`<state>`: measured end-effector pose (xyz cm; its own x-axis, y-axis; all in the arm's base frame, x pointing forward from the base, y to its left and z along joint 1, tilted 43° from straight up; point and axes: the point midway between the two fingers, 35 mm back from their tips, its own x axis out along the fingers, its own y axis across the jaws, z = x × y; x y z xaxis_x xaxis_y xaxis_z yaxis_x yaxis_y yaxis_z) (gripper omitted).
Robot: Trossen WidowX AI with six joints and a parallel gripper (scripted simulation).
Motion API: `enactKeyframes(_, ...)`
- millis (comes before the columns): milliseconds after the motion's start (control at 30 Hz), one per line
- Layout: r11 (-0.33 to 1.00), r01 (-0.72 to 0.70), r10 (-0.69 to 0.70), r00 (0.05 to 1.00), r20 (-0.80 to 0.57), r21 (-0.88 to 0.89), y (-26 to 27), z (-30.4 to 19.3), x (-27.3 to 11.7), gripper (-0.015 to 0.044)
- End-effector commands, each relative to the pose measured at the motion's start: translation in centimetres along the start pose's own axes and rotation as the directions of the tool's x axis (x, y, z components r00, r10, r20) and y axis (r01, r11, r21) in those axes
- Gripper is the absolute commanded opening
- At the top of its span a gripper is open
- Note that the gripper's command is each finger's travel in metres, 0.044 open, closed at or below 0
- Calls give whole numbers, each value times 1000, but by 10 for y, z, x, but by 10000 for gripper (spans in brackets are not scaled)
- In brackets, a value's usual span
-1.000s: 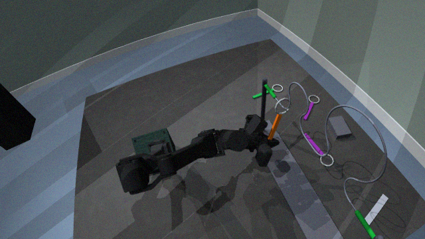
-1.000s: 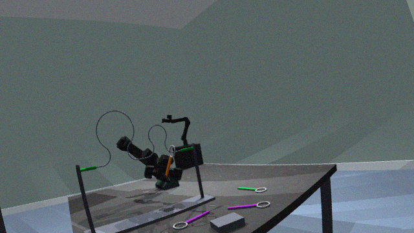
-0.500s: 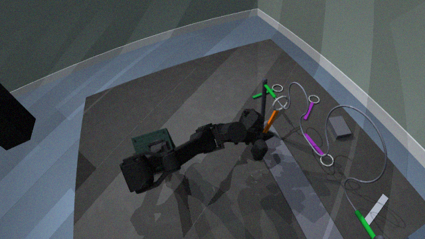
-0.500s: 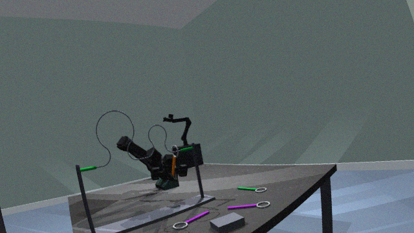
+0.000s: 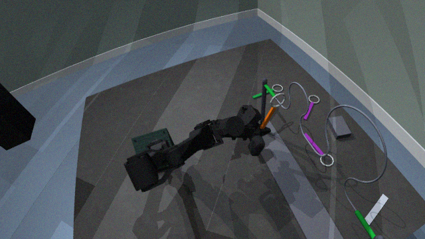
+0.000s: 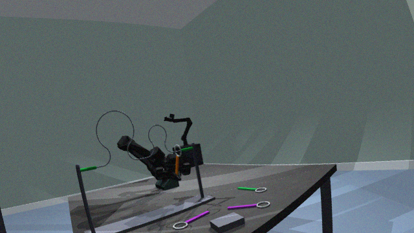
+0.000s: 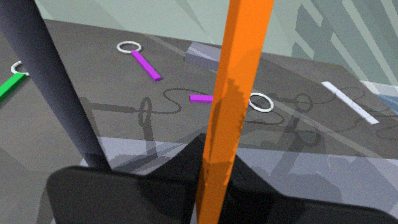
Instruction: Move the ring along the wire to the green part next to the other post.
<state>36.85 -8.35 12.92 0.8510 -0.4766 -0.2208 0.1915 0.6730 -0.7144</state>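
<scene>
Room: pale green walls (image 5: 83, 36) (image 6: 291, 81) (image 7: 125, 15), streaked with light, meeting a blue floor (image 5: 43, 109) (image 6: 372, 200) along a whitish baseboard (image 5: 196, 24) (image 6: 381, 164).
Surface: dark brown-grey tabletop (image 5: 133, 106) (image 6: 291, 184) (image 7: 30, 45), crossed by shadows and lighter bands.
Stand: flat grey base strip (image 5: 292, 186) (image 6: 162, 211) (image 7: 320, 170) under two dark upright posts; thin curving grey wire (image 5: 386, 153) (image 6: 114, 110) between green end sleeves.
Task ring: pale round ring (image 5: 271, 100) (image 6: 174, 150), around the wire at the inner end of the near green sleeve (image 5: 269, 90) (image 6: 187, 149), beside the near post (image 5: 263, 103) (image 6: 198, 179) (image 7: 55, 90); contact with the wire too small to tell.
Handle: straight orange bar (image 5: 268, 117) (image 6: 176, 166) (image 7: 235, 90), reaching down from the ring.
Gripper (image 5: 263, 129) (image 6: 176, 176) (image 7: 207, 140): black, clenched on the handle's lower end.
Far end: another green sleeve (image 5: 364, 224) (image 6: 88, 169), bare of any ring.
On the tabletop: two purple-handled rings (image 5: 309, 111) (image 6: 242, 206) (image 7: 146, 65), one green-handled ring (image 5: 260, 95) (image 6: 247, 188) (image 7: 11, 86), grey rectangular block (image 5: 340, 127) (image 6: 227, 222) (image 7: 202, 56), flat white strip (image 5: 376, 209) (image 7: 350, 102).
</scene>
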Motion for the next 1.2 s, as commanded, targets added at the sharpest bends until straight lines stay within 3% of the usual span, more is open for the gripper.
enactKeyframes(0,1000,-5,5,1000,-4,3,6,-2,-1,-150)
enactKeyframes(1167,1000,-7,7,1000,-2,6,35,-8,-2,-150)
